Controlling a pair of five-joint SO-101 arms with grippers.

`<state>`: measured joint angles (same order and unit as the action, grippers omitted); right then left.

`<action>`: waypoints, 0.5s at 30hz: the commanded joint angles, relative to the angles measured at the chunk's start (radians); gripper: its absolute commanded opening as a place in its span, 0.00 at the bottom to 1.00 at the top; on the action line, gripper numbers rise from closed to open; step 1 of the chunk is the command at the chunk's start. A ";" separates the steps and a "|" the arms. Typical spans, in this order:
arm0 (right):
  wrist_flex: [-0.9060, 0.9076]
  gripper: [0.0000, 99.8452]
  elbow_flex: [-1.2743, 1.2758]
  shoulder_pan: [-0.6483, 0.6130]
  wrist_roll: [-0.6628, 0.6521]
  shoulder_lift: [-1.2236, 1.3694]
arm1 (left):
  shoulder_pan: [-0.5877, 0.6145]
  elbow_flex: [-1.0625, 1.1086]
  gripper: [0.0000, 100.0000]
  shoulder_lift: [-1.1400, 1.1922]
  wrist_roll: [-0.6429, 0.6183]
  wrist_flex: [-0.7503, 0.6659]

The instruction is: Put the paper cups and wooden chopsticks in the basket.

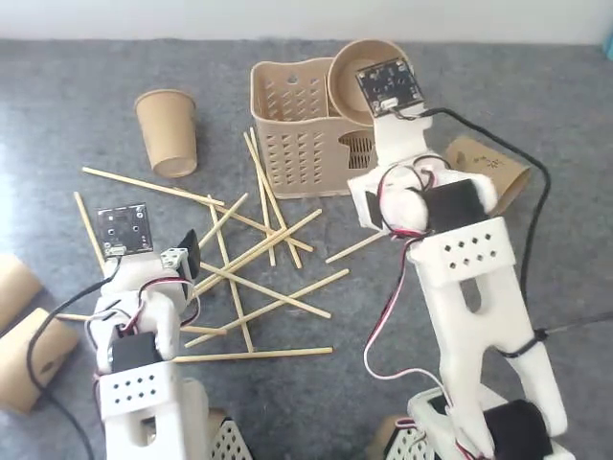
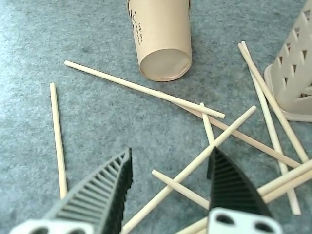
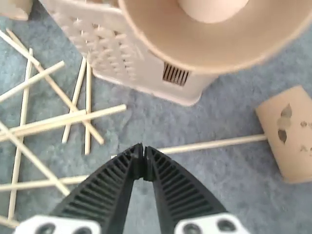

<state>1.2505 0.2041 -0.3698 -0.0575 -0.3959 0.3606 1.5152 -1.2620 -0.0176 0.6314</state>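
Note:
The beige slotted basket (image 1: 297,125) stands at the back middle, and one paper cup (image 1: 356,75) sits mouth-up in its right end. Another cup (image 1: 168,129) lies on its side to the basket's left. A third cup (image 1: 488,168) lies on its side to the right. Several wooden chopsticks (image 1: 259,254) lie scattered in front of the basket. My left gripper (image 2: 170,180) is open just above crossed chopsticks (image 2: 195,168), holding nothing. My right gripper (image 3: 143,163) is shut and empty, high over the mat in front of the basket (image 3: 112,53), near one chopstick (image 3: 209,144).
Two more cups (image 1: 14,287) (image 1: 34,359) lie at the left edge of the grey mat. The right arm (image 1: 421,206) stretches up toward the basket's right side. Bare mat lies left of the cup on the basket's left and at the far right.

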 commanded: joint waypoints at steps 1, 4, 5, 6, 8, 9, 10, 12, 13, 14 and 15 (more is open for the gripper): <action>-0.113 0.01 0.005 -0.002 -0.012 -0.053 | 0.000 -0.008 0.24 -0.017 0.011 -0.026; -0.156 0.01 0.002 -0.002 -0.012 -0.054 | 0.000 -0.008 0.24 -0.017 0.011 -0.028; -0.170 0.01 -0.005 -0.002 -0.012 -0.054 | -0.002 -0.008 0.24 -0.017 0.011 -0.028; -0.182 0.01 -0.015 -0.001 -0.014 -0.053 | -0.002 -0.008 0.24 -0.017 0.011 -0.028; -0.211 0.01 -0.037 0.019 -0.014 -0.044 | -0.002 -0.008 0.24 -0.017 0.011 -0.028; -0.234 0.01 -0.040 0.031 -0.014 -0.042 | -0.002 -0.008 0.24 -0.017 0.011 -0.028; -0.260 0.01 -0.040 0.044 -0.014 -0.042 | -0.002 -0.008 0.24 -0.017 0.011 -0.028; -0.306 0.01 -0.041 0.064 -0.017 -0.042 | -0.002 -0.008 0.24 -0.017 0.011 -0.028; -0.331 0.01 -0.041 0.074 -0.018 -0.042 | -0.002 -0.008 0.24 -0.017 0.011 -0.028; -0.354 0.01 -0.041 0.084 -0.018 -0.042 | -0.002 -0.008 0.24 -0.017 0.011 -0.028; -0.372 0.01 -0.043 0.090 -0.020 -0.042 | -0.003 -0.008 0.24 -0.017 0.011 -0.028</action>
<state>0.9452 0.2163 -0.3115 -0.0575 -0.3959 0.3606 1.5152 -1.2620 -0.0176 0.6314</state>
